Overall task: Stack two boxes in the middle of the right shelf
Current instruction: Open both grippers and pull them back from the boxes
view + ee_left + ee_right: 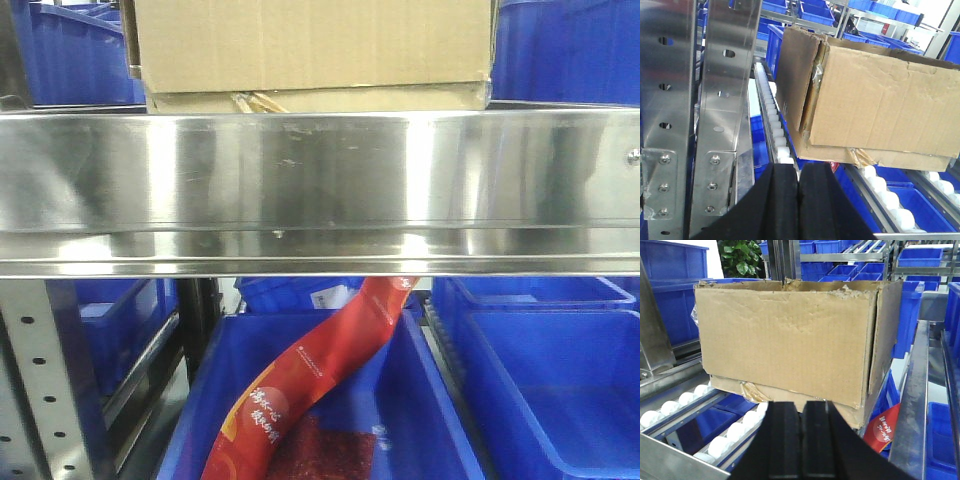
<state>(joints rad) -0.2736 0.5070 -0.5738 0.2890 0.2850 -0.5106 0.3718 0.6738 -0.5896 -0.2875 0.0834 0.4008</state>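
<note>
A tall brown cardboard box (pixel 310 42) sits on top of a flat thin brown box (pixel 320 100) with a yellowish tape scrap, behind the shiny steel shelf rail (pixel 320 180). In the left wrist view the tall box (pixel 880 105) rests on the flat box (pixel 900 160), above white rollers. My left gripper (pixel 799 172) is shut and empty, just short of the stack's near corner. The right wrist view shows the tall box (pixel 785 345) over the flat box (pixel 785 395). There my right gripper (pixel 803 410) is shut and empty, right in front of the flat box.
Blue plastic bins (pixel 560 380) fill the level below and stand behind the stack. A red printed bag (pixel 310 380) hangs into the bin below. Grey perforated uprights (pixel 725 100) stand left of the left gripper. White roller tracks (pixel 735 430) run under the boxes.
</note>
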